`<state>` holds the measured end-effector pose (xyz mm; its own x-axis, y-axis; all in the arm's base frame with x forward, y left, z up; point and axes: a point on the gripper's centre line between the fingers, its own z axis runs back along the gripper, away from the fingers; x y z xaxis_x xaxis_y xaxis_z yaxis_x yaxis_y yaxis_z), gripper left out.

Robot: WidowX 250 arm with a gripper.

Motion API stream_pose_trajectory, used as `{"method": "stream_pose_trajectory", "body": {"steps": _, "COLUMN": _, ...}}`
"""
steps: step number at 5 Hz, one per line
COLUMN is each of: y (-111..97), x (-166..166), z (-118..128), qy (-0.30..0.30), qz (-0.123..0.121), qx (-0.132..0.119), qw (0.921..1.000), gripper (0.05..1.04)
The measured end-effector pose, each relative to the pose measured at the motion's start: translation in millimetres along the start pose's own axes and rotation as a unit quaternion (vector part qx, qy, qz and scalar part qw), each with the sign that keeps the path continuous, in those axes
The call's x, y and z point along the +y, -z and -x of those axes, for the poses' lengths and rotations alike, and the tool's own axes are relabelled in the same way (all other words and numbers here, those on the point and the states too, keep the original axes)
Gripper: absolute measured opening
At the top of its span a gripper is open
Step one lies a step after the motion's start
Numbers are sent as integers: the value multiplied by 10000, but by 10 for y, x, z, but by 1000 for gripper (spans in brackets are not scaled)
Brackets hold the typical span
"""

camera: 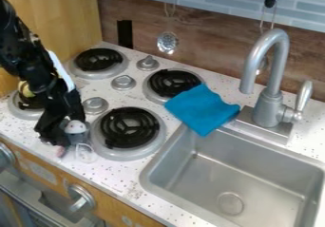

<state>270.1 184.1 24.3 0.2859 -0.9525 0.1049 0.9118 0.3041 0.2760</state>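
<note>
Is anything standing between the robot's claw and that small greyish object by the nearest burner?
Nothing visible does: from this angle, the gripper appears right against the small greyish object. The nearest burner sits to the object's right in the picture, not in between.

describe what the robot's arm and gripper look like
The arm is black, with chunky, angular jointed segments. A pale strip runs along one side; whether it is a cable or a cover, I cannot tell. The gripper is black too.
</note>
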Motion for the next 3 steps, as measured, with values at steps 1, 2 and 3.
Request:
{"method": "stream_pose_trajectory", "body": {"steps": 1, "y": -246, "x": 116, "z": -41, "qy": 81, "qz": -392, "qx": 53, "qw": 9992, "gripper": 1002}}
{"method": "stream_pose_trajectory", "body": {"steps": 2, "y": -616, "x": 242, "z": -203, "qy": 439, "qz": -863, "qx": 158, "qw": 9952, "gripper": 1002}}
{"method": "stream_pose_trajectory", "body": {"steps": 3, "y": -908, "x": 341, "z": -408, "qy": 750, "qz": -1272, "qx": 65, "qw": 9890, "gripper": 1001}}
